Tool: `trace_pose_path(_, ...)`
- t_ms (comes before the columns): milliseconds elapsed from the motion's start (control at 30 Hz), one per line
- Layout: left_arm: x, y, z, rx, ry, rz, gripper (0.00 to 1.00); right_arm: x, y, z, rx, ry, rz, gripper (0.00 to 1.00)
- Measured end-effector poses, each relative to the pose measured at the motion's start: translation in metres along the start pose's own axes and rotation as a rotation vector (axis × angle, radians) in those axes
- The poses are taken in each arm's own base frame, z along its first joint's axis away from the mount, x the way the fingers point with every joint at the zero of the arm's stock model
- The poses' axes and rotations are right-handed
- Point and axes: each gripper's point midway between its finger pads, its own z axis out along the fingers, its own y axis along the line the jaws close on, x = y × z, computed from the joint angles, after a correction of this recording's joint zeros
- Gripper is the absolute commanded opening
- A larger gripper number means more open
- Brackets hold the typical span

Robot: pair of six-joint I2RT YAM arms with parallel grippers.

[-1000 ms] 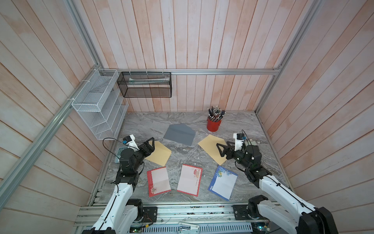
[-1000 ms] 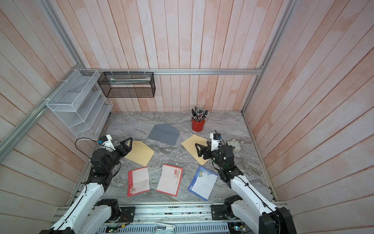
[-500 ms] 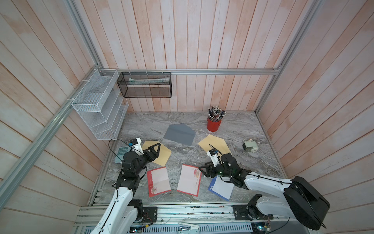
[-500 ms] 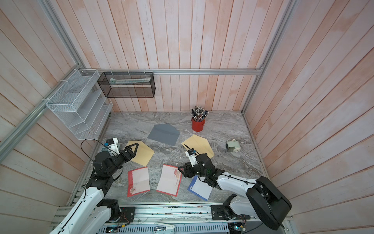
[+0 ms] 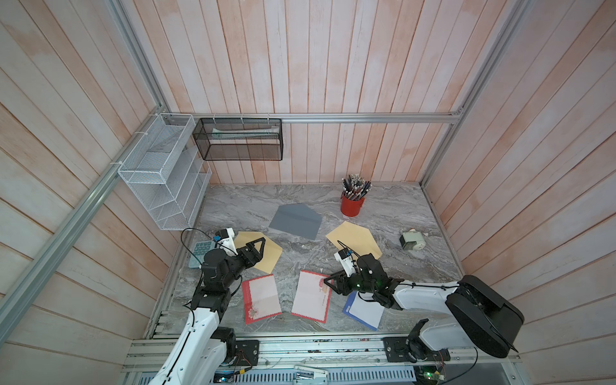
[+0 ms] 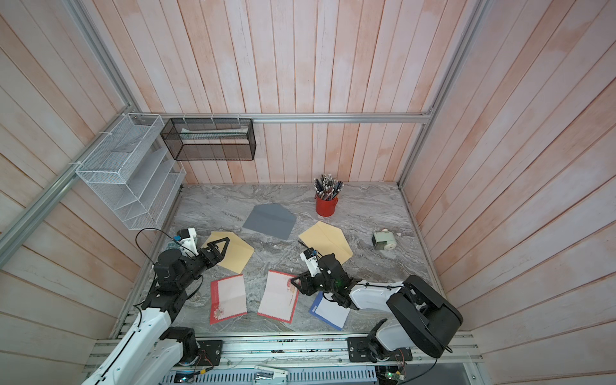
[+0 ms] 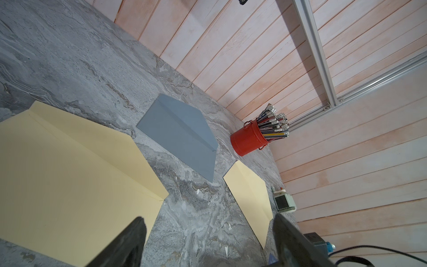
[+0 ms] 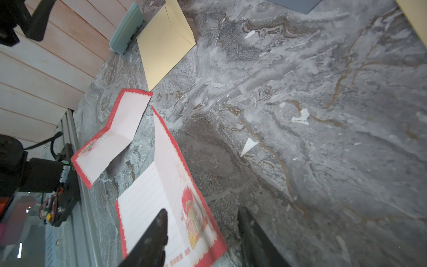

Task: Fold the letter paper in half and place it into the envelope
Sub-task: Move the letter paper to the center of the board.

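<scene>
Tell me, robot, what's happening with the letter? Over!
Left gripper open, empty, above tan envelope. Right gripper open, astride letter paper edge. Paper not yet folded. Nothing blocking.

Tabletop items: one red metal pot (image 5: 352, 206) packed with pencils (image 5: 356, 182), upright near the back wall on the grey marbled table (image 5: 393, 206); one small pale green and white device, seemingly a pencil sharpener (image 5: 412, 240), near the table's right edge; one teal keypad calculator (image 5: 201, 252) at the left edge, partly hidden. Wall fittings: one white wire tiered rack (image 5: 160, 173) on the left wall; one black mesh basket (image 5: 238, 139) hung from the aluminium rail (image 5: 366, 117) on the back wall, something pale lying inside. Sundry: small white paper scraps (image 8: 248, 146) scattered on the marble.
</scene>
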Motion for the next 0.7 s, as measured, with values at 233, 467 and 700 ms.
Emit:
trace_pose_path(233,0.001,-0.002,0.000,0.010,0.008,-0.001,0.86,0.005,-0.002,0.005,-0.003,0.015,0.025,0.17)
trace_pose_path(467,-0.009,-0.015,-0.002,0.034,-0.001,0.000,0.85,-0.013,-0.006,0.002,0.053,-0.040,0.055,0.00)
trace_pose_path(700,-0.012,-0.026,-0.010,0.069,-0.005,-0.020,0.82,-0.046,-0.017,-0.010,0.153,-0.184,0.142,0.00)
